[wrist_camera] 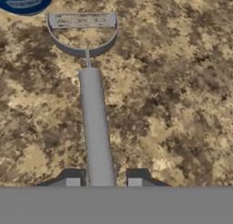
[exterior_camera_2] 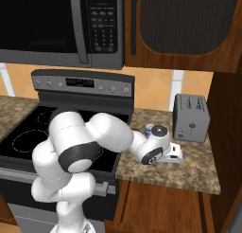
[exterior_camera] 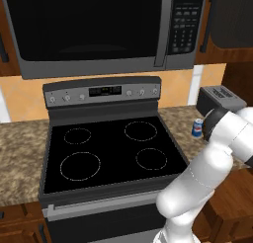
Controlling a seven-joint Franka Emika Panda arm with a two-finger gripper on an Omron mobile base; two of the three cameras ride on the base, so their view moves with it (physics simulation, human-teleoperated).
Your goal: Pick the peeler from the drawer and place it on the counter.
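My jaws are spread just off the peeler [wrist_camera: 94,123], handle running straight between them onto the tabletop [wrist_camera: 182,82]; I'd pull straight back.

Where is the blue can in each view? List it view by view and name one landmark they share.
Left base view: blue can at right of centre, on the counter between the stovetop and the toaster.
Right base view: the can at centre, partly behind the robot's wrist, left of the toaster.
Hand view: the can in the top left corner, cut by the edge, beside the peeler head.
Shared landmark: the speckled counter.
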